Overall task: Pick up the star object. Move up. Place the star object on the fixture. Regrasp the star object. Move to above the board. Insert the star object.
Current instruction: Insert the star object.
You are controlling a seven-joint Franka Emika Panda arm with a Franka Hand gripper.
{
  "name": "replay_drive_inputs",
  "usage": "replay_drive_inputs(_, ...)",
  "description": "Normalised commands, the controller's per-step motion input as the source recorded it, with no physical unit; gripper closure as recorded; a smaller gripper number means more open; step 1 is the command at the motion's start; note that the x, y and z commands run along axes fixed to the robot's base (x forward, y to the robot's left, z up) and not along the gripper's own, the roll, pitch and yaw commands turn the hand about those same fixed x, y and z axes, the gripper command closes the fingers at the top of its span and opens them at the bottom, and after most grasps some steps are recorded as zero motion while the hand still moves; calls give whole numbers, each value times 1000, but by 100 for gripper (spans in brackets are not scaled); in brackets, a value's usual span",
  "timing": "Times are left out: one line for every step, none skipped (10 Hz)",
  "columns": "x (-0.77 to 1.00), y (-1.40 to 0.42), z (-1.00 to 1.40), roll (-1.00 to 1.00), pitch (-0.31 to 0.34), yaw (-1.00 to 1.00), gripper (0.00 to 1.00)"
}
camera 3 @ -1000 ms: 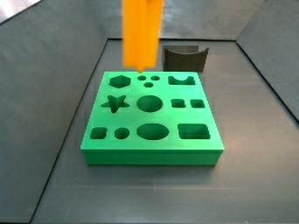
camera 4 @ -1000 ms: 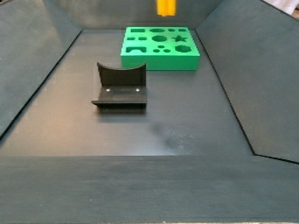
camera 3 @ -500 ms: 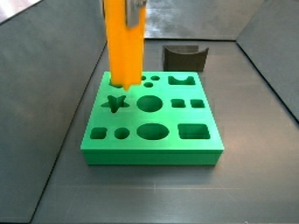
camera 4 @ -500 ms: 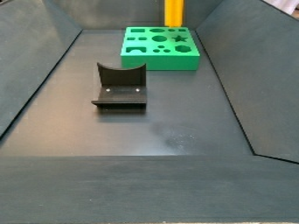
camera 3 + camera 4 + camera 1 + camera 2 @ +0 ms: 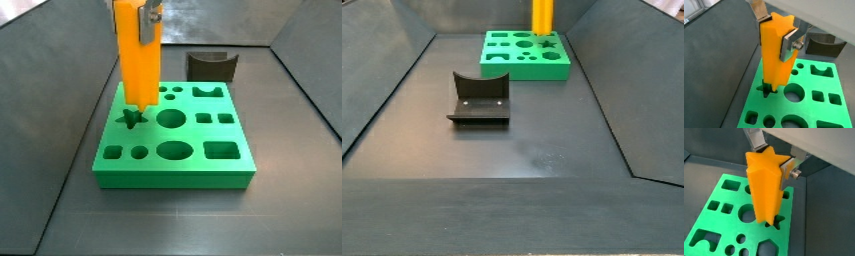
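Hanging upright from the gripper [image 5: 778,34], with its long axis standing vertical and pointing straight down towards the star-shaped hole [image 5: 131,119] of the green board [image 5: 174,165]; lining up, with the lower tip of the star object [image 5: 138,62] still above the board, a little to the side of that recess. Pinching the bar near its upper end between the two silver fingers [image 5: 791,41], one plate pressing each side, in both wrist views. Looking like a long orange-yellow plastic bar [image 5: 766,188] with a pointed star profile on its top face and smooth ridged flanks. Needing, judging from this, a small sideways shift, then a straight downward push with the points kept matched to the hole. Standing well apart behind the board, the dark fixture [image 5: 211,66], empty, also showing on the floor [image 5: 478,97]
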Motion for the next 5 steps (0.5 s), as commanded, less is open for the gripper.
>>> replay_drive_inputs(-131,0,-277,16,0,-66,100)
replay_drive_inputs(-126,0,-266,0,-41,-71,100)
replay_drive_inputs(-29,0,-40,0,0,0,100)
replay_drive_inputs(-17,0,-80,9,0,-6,100)
replay_drive_inputs(-51,-6,-123,14,0,-29,100)
